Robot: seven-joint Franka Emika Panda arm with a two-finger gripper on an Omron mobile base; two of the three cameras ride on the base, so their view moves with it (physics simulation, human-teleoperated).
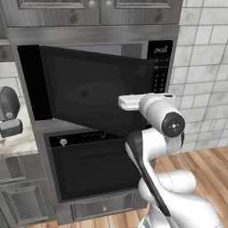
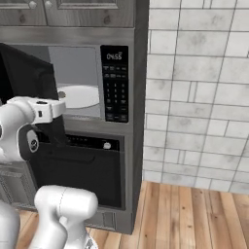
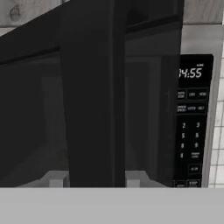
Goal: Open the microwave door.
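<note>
The wide glossy black microwave door (image 1: 93,91) with its dark tinted window stands swung partly out from the large built-in black microwave (image 2: 115,82), hinged at nine o'clock. In the right base view the grey cavity and a white round turntable plate (image 2: 80,96) show at its three o'clock. The pincer (image 3: 92,181) straddles the door's long black vertical bar handle (image 3: 92,96); whether it pinches it, I cannot tell. The black keypad strip (image 3: 192,127) sits at three o'clock.

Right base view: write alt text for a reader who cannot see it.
The glossy black microwave door stands swung partly open, showing the grey cavity and a white round turntable plate inside. The white robot arm reaches to the door's edge. Right of the cavity is the black keypad strip; beyond it, a white tiled wall.
</note>
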